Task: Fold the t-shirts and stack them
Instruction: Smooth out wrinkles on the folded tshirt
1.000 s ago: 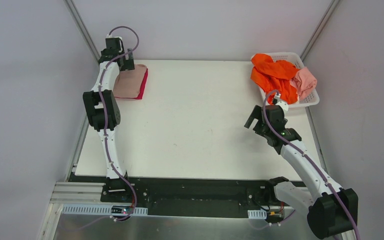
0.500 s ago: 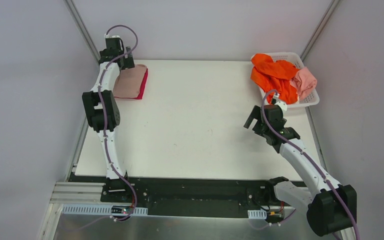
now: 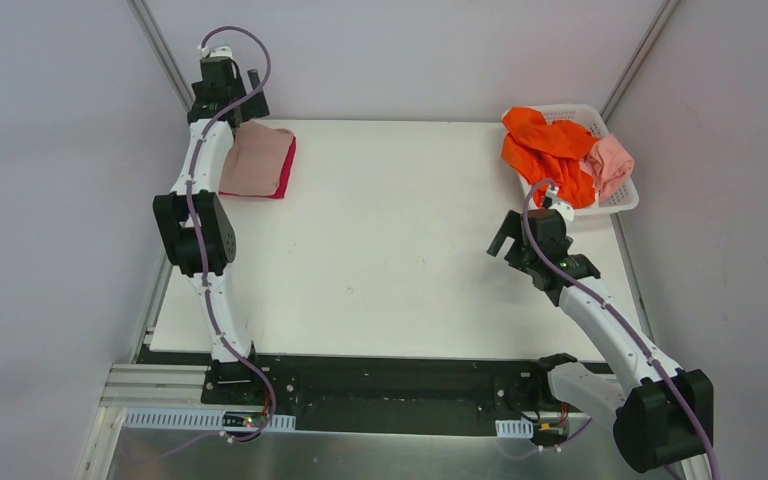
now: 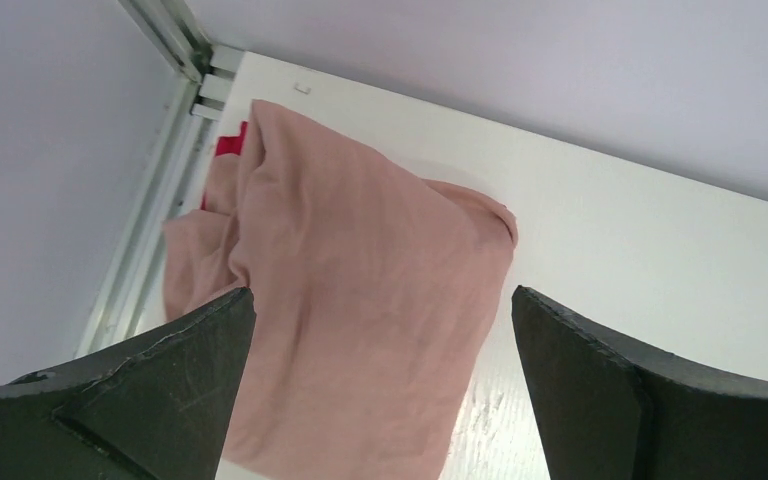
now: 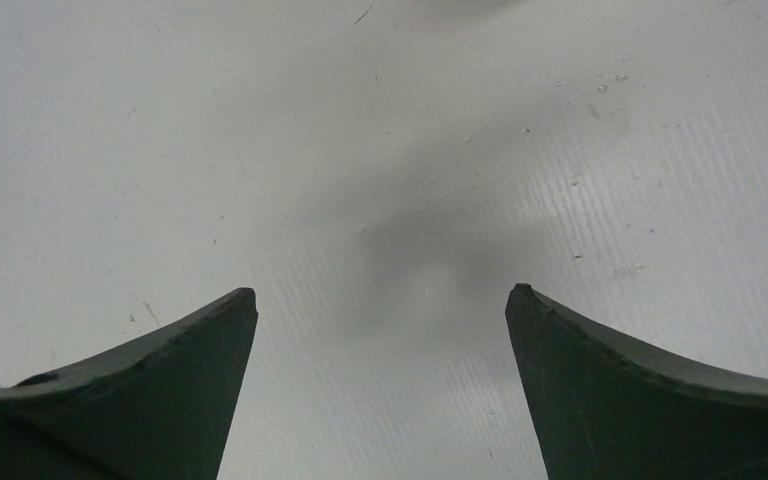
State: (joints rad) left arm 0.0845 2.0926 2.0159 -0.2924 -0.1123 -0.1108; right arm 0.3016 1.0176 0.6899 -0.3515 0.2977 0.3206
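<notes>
Filling the white basket (image 3: 620, 205), an orange tee (image 3: 545, 148) touches a salmon-pink tee (image 3: 612, 162).

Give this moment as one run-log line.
left gripper: open, above folded pink t-shirt | right gripper: open, over table | basket: orange t-shirt, salmon t-shirt, unfolded

From high above and behind the arm bases (image 3: 230, 378), we are looking down over the whole worktop (image 3: 390, 250), its far edge toward the top. At the left wrist we are looking close past the left end effector (image 4: 382, 295) onto the pink t-shirt (image 4: 360, 230) in the far-left corner, which we are also seeing, small, from overhead. At the right wrist we are facing down at a slant through the right end effector (image 5: 382, 290), very near the worktop's white surface.
</notes>
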